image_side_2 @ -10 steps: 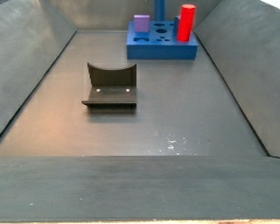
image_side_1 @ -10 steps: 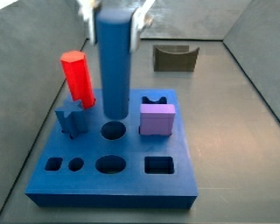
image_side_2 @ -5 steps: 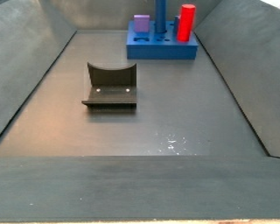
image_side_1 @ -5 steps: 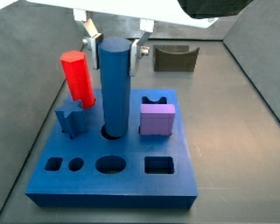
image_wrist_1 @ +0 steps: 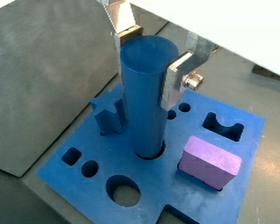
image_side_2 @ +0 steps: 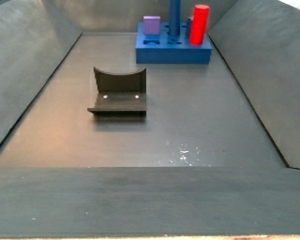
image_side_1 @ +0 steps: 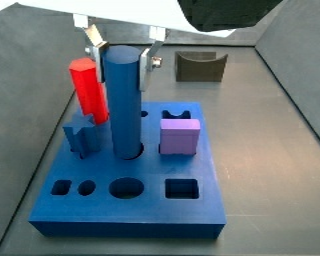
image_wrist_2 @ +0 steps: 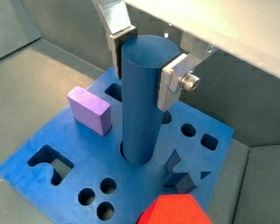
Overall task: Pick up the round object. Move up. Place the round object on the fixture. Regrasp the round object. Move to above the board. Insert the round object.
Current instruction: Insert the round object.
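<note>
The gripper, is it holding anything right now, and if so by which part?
Yes. The gripper is clamped on the upper end of the blue round peg, whose lower end sits at the mouth of a round hole of the board.

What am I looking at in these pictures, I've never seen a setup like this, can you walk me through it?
This is a robot arm working in a grey walled tray. Two pictures come from cameras on its wrist, looking down past its hand; two come from cameras fixed beside the table.

The hand has two flat silver fingers. They sit on either side of the top of a tall blue cylinder peg, standing upright with its lower end at the mouth of a round hole of the blue board.

The board has holes of several shapes. Also standing on it are a red peg, a purple block and a short blue star-shaped peg.

The dark notched block set apart on the floor is the fixture, with nothing on it.
</note>
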